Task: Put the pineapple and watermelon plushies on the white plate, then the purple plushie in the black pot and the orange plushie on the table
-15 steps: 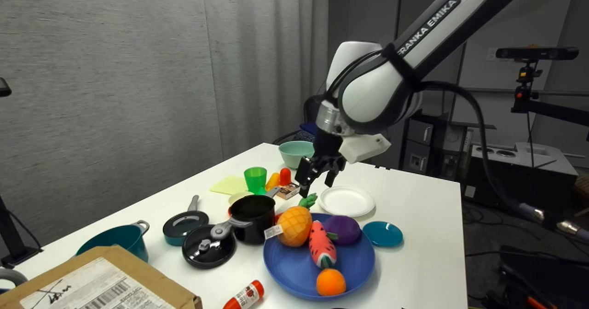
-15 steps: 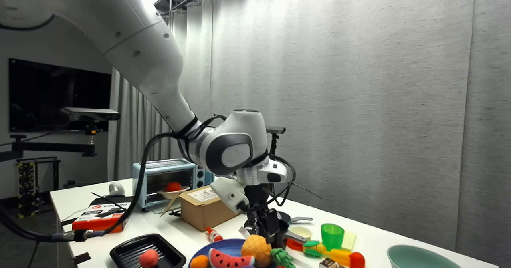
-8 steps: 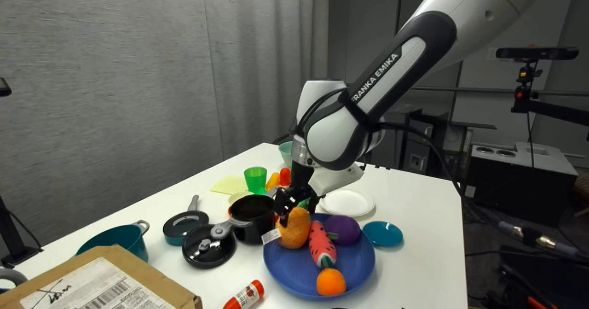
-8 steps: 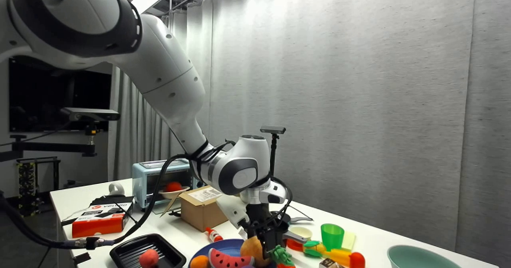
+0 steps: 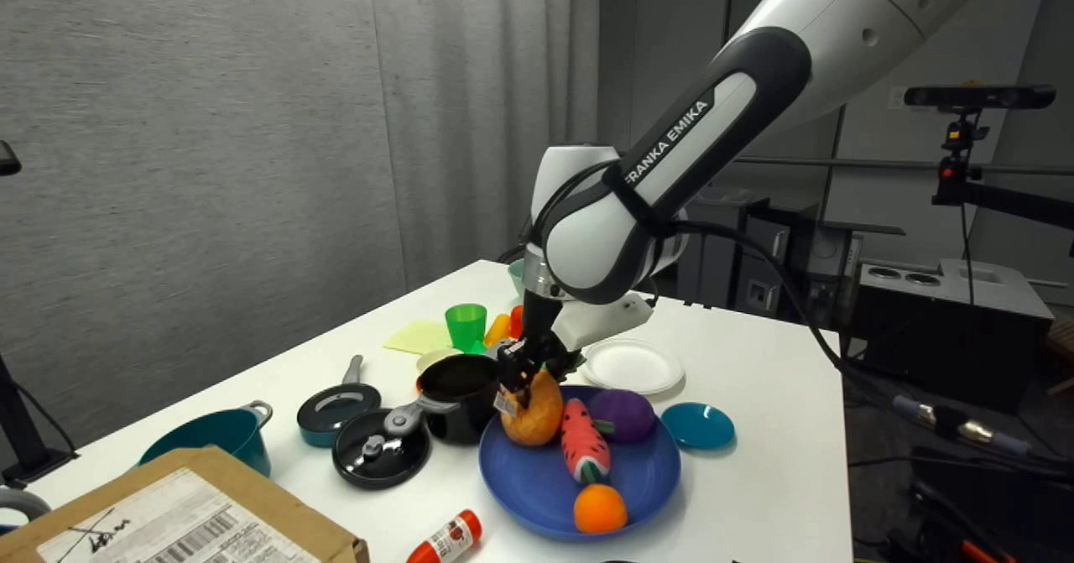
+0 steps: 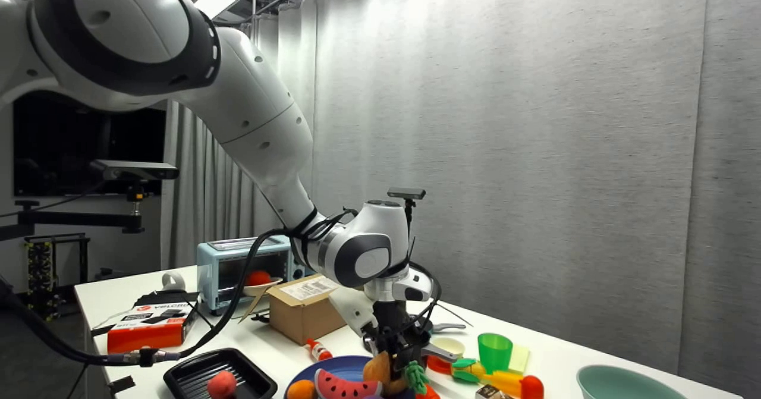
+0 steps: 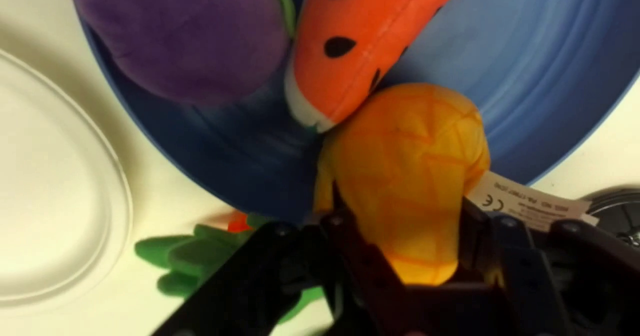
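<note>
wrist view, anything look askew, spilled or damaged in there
The pineapple plushie looks misshapen: the tool pinches it from both sides, so its body creases and bulges, and its tag pokes out to one side. That is probably just soft filling giving way. I see no spill or tear.

In an exterior view I have the dish (image 5: 529,496) on the tabletop (image 5: 780,395). At the dish's back left is the pineapple plushie (image 5: 537,423); inside it lie the watermelon plushie (image 5: 581,441) near the middle, a third plushie (image 5: 625,416) at the back right, and the orange (image 5: 600,508) toward the front. The plate (image 5: 633,367) lies behind its right half, the saucer (image 5: 699,426) just to its right. Left of the dish I see the pot (image 5: 474,424), then the lid (image 5: 382,454), then the pan (image 5: 340,408); the bottle (image 5: 447,539) lies at its front left.
</note>
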You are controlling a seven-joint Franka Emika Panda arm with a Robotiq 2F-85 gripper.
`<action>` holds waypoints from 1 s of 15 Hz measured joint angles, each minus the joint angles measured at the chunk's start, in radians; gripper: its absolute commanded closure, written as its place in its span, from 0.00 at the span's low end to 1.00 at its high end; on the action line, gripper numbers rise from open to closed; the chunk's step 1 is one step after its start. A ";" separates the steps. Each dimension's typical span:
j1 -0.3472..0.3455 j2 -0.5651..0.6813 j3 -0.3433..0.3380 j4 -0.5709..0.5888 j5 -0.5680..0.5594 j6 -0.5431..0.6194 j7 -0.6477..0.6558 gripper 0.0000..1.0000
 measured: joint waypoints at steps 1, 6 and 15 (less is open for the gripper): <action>-0.007 -0.013 0.000 -0.001 0.001 -0.011 -0.012 0.92; -0.109 -0.139 0.002 -0.023 0.098 -0.097 -0.155 0.96; -0.205 -0.224 -0.195 -0.197 0.088 -0.111 -0.049 0.95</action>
